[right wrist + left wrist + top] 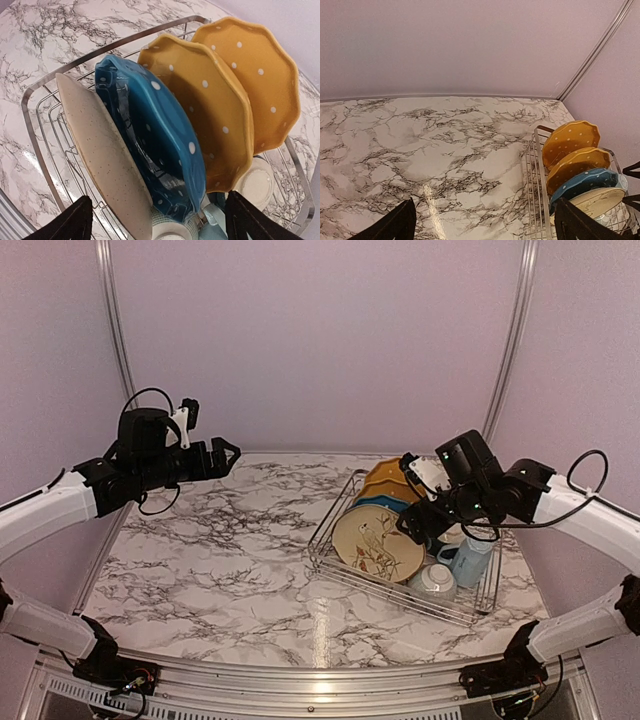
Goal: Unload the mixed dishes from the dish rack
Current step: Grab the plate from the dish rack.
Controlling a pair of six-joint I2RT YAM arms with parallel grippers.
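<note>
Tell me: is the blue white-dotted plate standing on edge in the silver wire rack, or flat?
On edge, tilted: the blue white-dotted plate stands in the silver wire rack between a cream plate and a yellow dotted plate.

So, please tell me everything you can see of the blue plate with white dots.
The blue plate is glossy, looks ceramic, deep blue with scattered white dots and a wavy rim. It stands on edge, tilted, in the dish rack, second of four plates, between the cream plate and a yellow dotted plate.
</note>
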